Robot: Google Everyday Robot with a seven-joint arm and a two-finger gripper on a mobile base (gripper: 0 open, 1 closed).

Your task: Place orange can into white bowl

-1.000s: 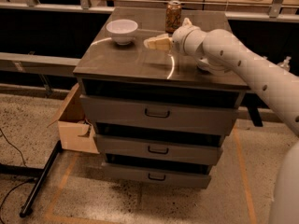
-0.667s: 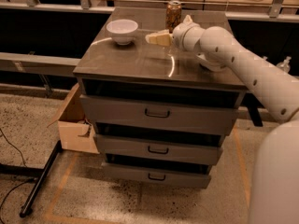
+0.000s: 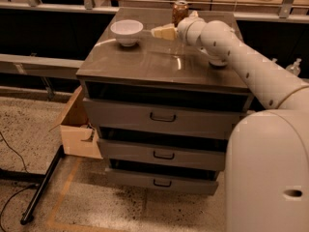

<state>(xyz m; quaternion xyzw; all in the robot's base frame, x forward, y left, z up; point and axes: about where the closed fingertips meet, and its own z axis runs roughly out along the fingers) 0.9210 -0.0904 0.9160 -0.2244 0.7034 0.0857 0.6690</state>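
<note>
The orange can (image 3: pixel 180 11), orange-brown with a silver top, stands upright at the back edge of the grey cabinet top (image 3: pixel 145 62). The white bowl (image 3: pixel 127 31) sits upright on the cabinet top at the back left and looks empty. My gripper (image 3: pixel 163 31) reaches in from the right on the white arm and hovers just above the cabinet top. It points left, between the bowl and the can, just in front of and left of the can. It holds nothing that I can see.
A small pale object (image 3: pixel 217 61) sits on the cabinet top, partly hidden under my arm. The cabinet has three drawers (image 3: pixel 163 116). An open cardboard box (image 3: pixel 77 129) and a black stand leg (image 3: pixel 43 187) are on the floor at the left. A workbench runs behind.
My gripper has moved farther back over the cabinet top, closer to the orange can. The can and the bowl have not moved.
</note>
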